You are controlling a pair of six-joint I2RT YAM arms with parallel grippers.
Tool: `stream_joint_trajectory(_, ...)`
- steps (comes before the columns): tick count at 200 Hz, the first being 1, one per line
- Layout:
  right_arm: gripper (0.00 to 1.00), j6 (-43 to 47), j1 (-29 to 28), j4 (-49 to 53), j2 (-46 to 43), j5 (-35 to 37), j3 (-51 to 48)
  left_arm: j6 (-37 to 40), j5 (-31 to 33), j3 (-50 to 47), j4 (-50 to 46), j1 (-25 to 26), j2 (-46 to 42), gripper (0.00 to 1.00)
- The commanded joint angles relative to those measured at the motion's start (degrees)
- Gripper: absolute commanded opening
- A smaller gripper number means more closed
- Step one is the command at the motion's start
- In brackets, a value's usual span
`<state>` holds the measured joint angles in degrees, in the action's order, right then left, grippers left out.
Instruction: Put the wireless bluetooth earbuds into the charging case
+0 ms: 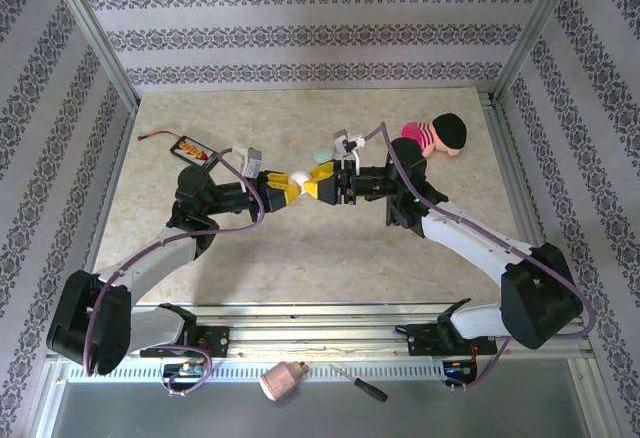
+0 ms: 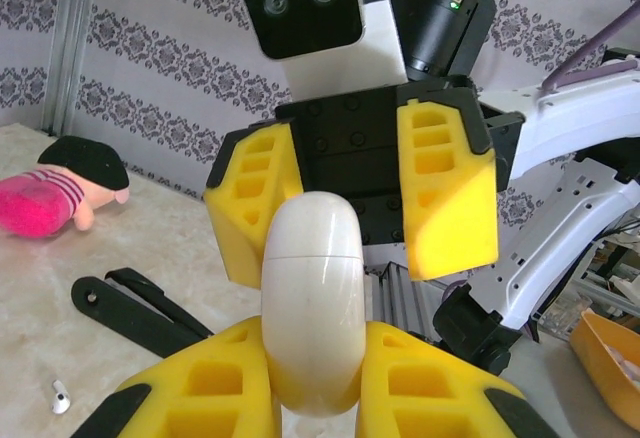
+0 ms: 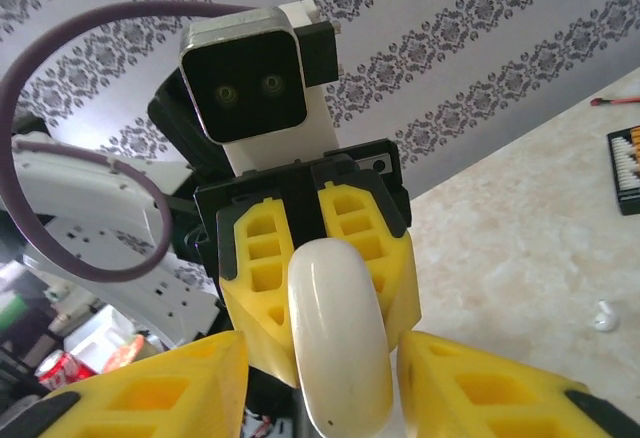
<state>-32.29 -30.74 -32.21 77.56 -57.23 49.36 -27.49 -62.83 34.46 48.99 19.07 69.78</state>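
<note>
A whitish pebble-shaped charging case (image 1: 298, 182) hangs closed above the middle of the table. My left gripper (image 1: 285, 190) is shut on its lower half (image 2: 315, 378). My right gripper (image 1: 316, 184) faces it head-on and is open, its yellow fingers (image 3: 160, 388) standing either side of the case (image 3: 340, 348) with a gap on the left. One whitish earbud (image 2: 60, 396) lies alone on the table, also seen as a small white bud (image 3: 603, 315) in the right wrist view. A mint-green item (image 1: 322, 155) sits just behind the grippers.
A pink plush doll with a black cap (image 1: 437, 136) lies at the back right. A black device (image 1: 194, 150) with a thin wire rests at the back left. A screwdriver (image 1: 358, 382) and a pink object (image 1: 282, 382) lie below the front rail.
</note>
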Motion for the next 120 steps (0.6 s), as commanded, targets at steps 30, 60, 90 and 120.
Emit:
stream_joint_trajectory(30,0.23,-2.38,-0.02,-5.73,0.77,-1.94,0.3,-1.22,-1.77,-0.47,4.93,1.06,0.07,0.13)
stream_joint_trajectory(60,0.19,1.15,-0.02,-3.69,-0.01,-0.91,-0.12,-0.09,-1.46,-0.52,2.94,1.06,-0.04,0.19)
stream_joint_trajectory(90,0.18,6.47,0.08,0.81,-0.83,0.33,0.0,5.74,-0.3,0.55,-5.86,1.06,-1.25,0.39)
stream_joint_trajectory(120,0.16,10.61,0.33,5.55,-0.59,1.59,1.07,12.8,-0.15,2.19,-16.29,1.19,-3.52,0.47)
